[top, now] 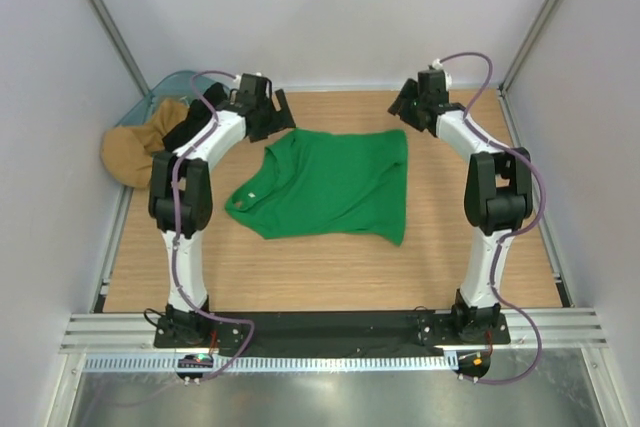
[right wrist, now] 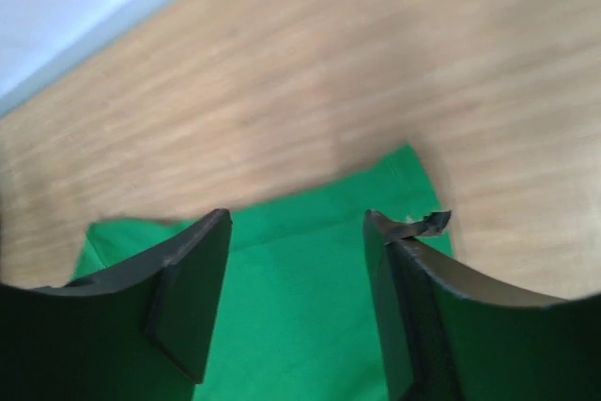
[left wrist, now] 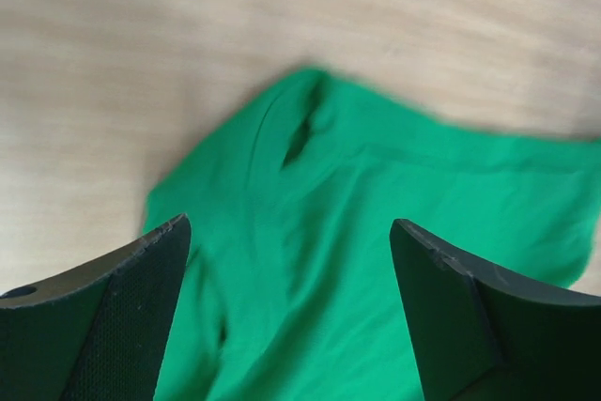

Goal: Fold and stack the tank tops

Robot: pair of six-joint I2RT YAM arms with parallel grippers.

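Green top (top: 330, 185): lying spread out mid-table (top: 330, 277). Left gripper (left wrist: 286, 232): hovering over its far-left corner, fingers gaping wide, gripping nothing. Right gripper (right wrist: 296, 218): hanging above the far-right corner, fingers parted, empty. Black top (top: 183, 131): sitting bunched against tan cloth (top: 125, 152), left edge.

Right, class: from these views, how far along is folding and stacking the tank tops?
Done: little; the green tank top lies spread on the table, wrinkled, unfolded. In hand: the left end effector and right end effector hover open and empty over its far edge. Left: folding it, then the black tank top, heaped with tan cloth by the bin at the left; nothing is stacked.
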